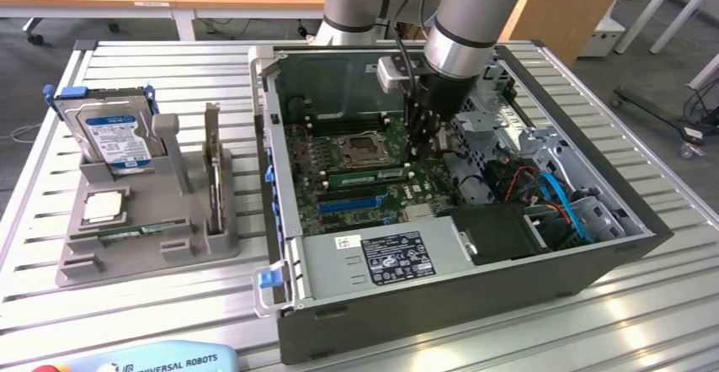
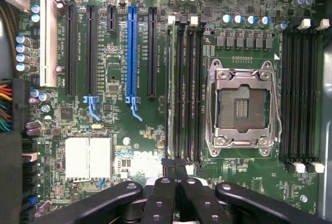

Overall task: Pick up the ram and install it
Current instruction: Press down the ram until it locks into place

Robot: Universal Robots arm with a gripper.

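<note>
- Gripper, black, slim-fingered, on the silver-and-grey robot arm: exterior view shows it lowered into the open grey steel computer case, over the green motherboard, just to the exterior view's right of the empty square metal processor socket.
- Ram, thin narrow green circuit-board stick: stands edge-up in the memory slots on the near side of the socket. One end lies just beside the fingertips.
- Grey moulded parts fixture: on the slatted table at the exterior view's left, well apart from the case. It carries a blue-labelled hard drive.
- Gripper, wrist view: fingers drawn together with nothing clamped between them, tips at the end of the slot bank.
- Ram, wrist view: seen edge-on in the slot farthest from the socket, between that bank and the long blue expansion slot.
- Step, as judged: pick-up done, seating in hand. Whether the tips touch the stick cannot be told.
- Requirement, as judged: straight downward pressure, with the stick square in its slot and the end latches free to close.
</note>
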